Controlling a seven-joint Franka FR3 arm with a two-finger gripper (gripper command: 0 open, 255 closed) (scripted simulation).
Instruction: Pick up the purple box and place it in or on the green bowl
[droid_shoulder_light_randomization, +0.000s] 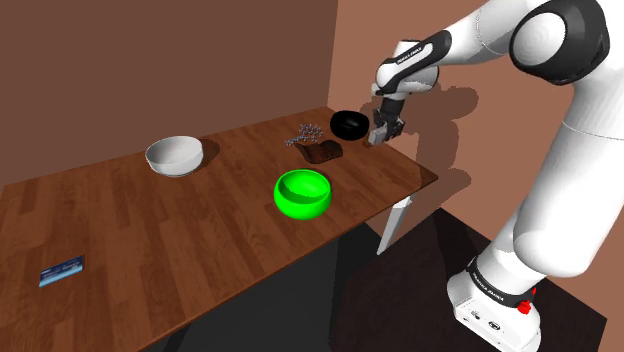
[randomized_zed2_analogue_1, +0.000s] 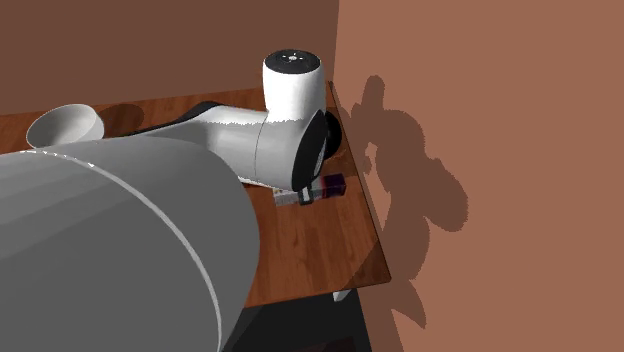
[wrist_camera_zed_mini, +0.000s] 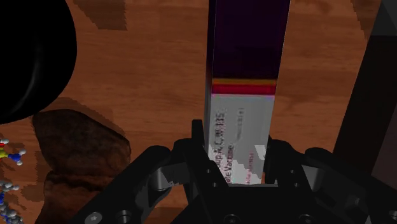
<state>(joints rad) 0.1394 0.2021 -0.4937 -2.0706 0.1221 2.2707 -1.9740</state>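
The black 2-finger pincer (wrist_camera_zed_mini: 236, 154) is clasped on the labelled end of the long purple box with a white label (wrist_camera_zed_mini: 248, 57). It is beside the black bowl (droid_shoulder_light_randomization: 349, 123), at the far corner of the wooden surface (droid_shoulder_light_randomization: 150, 230). The glossy green bowl (droid_shoulder_light_randomization: 302, 192) sits apart, nearer the front edge.

Dim render; the arm (randomized_zed2_analogue_1: 290, 110) casts sharp shadows on the wall (randomized_zed2_analogue_1: 520, 90).
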